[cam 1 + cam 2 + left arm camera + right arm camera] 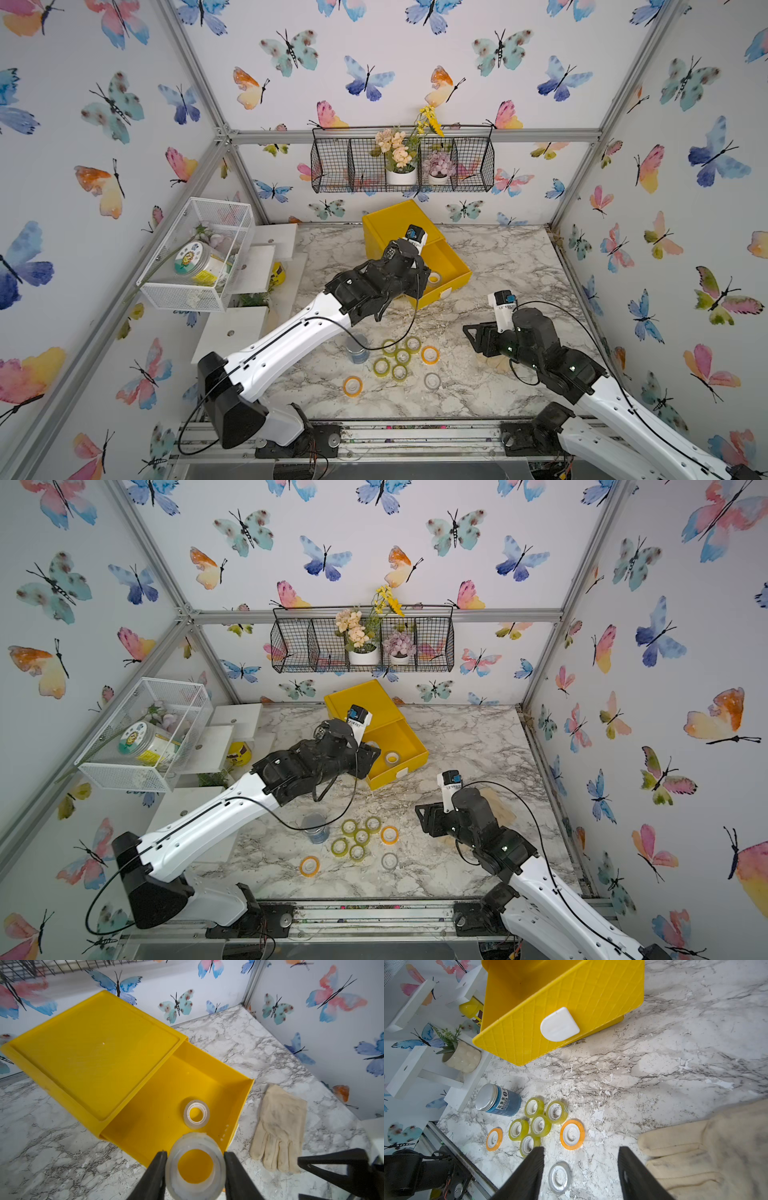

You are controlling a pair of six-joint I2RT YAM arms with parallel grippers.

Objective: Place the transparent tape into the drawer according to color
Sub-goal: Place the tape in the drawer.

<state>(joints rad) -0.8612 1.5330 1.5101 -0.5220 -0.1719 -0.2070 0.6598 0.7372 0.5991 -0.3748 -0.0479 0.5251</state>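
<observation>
While the left gripper (195, 1160) pinches a clear tape roll (195, 1140) flat, hole up, the open drawer (162, 1088) lies just below & ahead (second roll (196, 1125) already inside); right gripper (581, 1149), spread & empty, hangs well apart.

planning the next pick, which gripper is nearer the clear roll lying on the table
Right. The right gripper hangs close to the clear roll, fingers open. The left gripper is farther off over the open drawer, shut on another clear roll.

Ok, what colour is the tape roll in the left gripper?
Colourless and see-through; the roll shows best in the left wrist view.
</observation>
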